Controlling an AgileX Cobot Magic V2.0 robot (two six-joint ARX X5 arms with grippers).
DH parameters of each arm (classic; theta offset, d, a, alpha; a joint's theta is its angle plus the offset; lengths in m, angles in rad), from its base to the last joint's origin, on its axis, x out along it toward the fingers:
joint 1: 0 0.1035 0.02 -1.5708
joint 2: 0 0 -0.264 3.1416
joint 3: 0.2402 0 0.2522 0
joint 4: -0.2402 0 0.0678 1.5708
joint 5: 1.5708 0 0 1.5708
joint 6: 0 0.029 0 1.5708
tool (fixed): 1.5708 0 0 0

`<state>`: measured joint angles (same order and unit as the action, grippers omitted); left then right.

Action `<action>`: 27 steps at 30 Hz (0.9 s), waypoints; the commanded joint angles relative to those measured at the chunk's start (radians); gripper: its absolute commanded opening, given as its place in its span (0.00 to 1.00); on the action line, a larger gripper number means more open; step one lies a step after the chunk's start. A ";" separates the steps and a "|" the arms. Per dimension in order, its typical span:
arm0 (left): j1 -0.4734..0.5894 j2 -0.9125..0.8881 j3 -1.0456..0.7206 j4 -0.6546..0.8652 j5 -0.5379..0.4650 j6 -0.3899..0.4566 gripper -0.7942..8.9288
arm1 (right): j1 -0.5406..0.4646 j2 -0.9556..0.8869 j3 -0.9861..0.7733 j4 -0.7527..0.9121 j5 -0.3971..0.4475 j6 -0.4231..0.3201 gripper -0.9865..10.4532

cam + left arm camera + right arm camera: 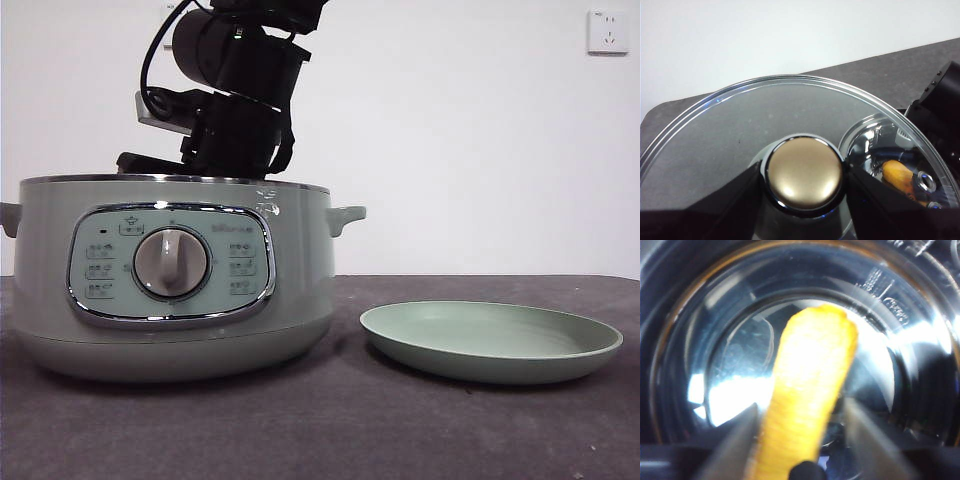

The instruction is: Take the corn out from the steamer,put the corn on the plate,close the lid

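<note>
The sage-green steamer [170, 300] stands at the left of the table with no lid on it. My right arm [240, 110] reaches down into it from above. In the right wrist view my right gripper [800, 410] is closing on the yellow corn [810, 390] inside the shiny pot [920, 340]. My left gripper [805, 175] is shut on the knob [805, 172] of the clear glass lid [740, 125], held off the pot. Through the glass I see the corn [897, 172]. The pale green plate [490, 345] sits bare, to the right of the steamer.
A dark grey cloth covers the table [330, 430]. Behind it is a white wall with a socket [608, 30] at the upper right. A gap of table separates the steamer from the plate.
</note>
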<state>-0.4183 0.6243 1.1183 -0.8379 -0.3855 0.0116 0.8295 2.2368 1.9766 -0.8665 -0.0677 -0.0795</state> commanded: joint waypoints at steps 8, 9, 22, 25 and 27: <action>-0.002 0.000 0.016 0.044 -0.001 0.013 0.07 | 0.009 -0.073 0.016 -0.009 -0.004 0.021 0.08; -0.001 0.010 0.016 0.050 -0.001 0.012 0.07 | 0.009 -0.103 0.016 -0.023 -0.004 0.021 0.08; -0.002 0.183 0.016 0.191 0.188 0.013 0.07 | -0.076 -0.432 0.016 -0.311 0.101 0.024 0.08; -0.002 0.230 0.016 0.233 0.256 0.012 0.07 | -0.116 -0.492 0.016 -0.395 0.101 0.043 0.08; -0.002 0.258 0.016 0.254 0.292 0.011 0.07 | -0.144 -0.520 0.016 -0.453 0.101 0.045 0.08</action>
<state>-0.4183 0.8829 1.1183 -0.6380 -0.1108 0.0154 0.6891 1.7191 1.9976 -1.3037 0.0307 -0.0483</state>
